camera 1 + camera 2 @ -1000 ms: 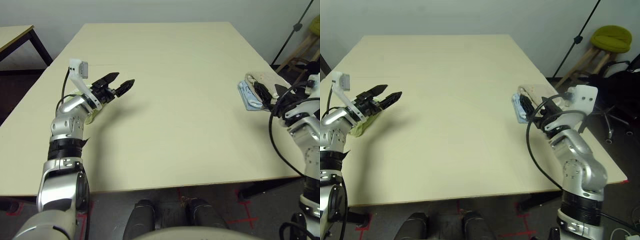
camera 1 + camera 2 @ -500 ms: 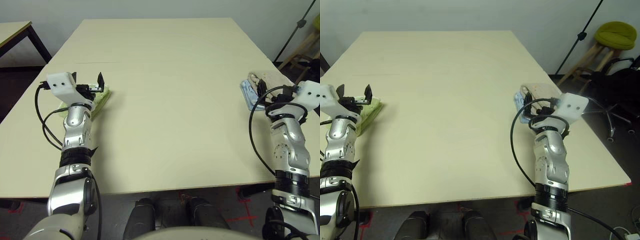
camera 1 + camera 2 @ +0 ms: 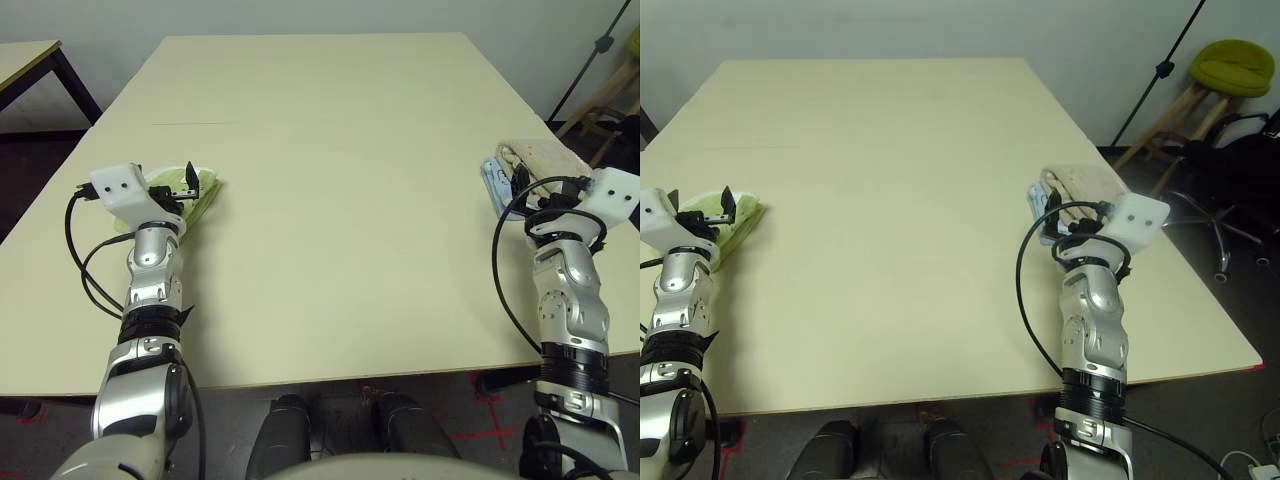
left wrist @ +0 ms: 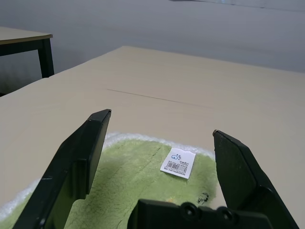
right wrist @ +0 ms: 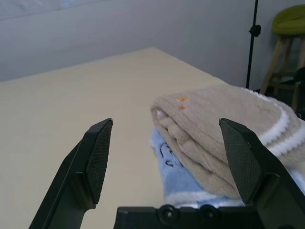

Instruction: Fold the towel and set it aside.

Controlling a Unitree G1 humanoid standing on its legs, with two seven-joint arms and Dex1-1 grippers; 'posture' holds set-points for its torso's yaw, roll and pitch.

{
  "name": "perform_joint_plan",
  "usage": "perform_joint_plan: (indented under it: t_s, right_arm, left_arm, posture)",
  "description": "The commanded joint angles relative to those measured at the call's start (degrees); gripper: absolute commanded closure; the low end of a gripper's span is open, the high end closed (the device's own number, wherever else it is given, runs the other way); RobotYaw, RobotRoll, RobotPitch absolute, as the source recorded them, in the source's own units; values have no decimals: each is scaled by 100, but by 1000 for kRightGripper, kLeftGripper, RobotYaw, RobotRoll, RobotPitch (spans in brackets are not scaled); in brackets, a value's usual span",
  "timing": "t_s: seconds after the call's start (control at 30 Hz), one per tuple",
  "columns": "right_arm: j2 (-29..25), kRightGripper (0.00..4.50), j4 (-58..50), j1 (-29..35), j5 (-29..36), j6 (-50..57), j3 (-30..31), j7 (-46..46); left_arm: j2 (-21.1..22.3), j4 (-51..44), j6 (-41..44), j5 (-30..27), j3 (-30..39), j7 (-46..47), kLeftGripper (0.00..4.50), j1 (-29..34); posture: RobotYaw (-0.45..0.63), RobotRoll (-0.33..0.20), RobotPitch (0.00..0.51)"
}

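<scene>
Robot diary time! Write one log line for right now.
left gripper: open, over lime-green cloth | right gripper: open | folded beige terry towel: atop light blue cloth

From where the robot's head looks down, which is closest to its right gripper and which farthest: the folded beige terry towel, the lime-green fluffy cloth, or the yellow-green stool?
1. Folded beige terry towel: just ahead of the right gripper, stacked on a light blue cloth at the table's right edge.
2. Yellow-green stool: off the table, far right.
3. Lime-green fluffy cloth: across the table, at the left edge.

I count three cloths on my table (image 3: 330, 150): one beige towel (image 5: 224, 129), one light blue cloth (image 5: 167, 157) and one lime-green cloth (image 4: 128, 176).
</scene>
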Motion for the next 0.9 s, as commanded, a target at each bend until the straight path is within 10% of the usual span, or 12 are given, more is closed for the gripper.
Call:
perform_joint_plan:
  t_s: [0.03, 0.9]
  right_arm:
    - [-6, 16, 161, -51, -29, 51, 108, 98]
    - [96, 16, 142, 178, -116, 69, 241, 161]
  left_arm:
    - [-10, 44, 62, 11, -47, -3, 0, -82]
    - [-168, -690, 500, 84, -304, 18, 0, 109]
  posture:
    - [19, 0, 97]
    - [21, 0, 133]
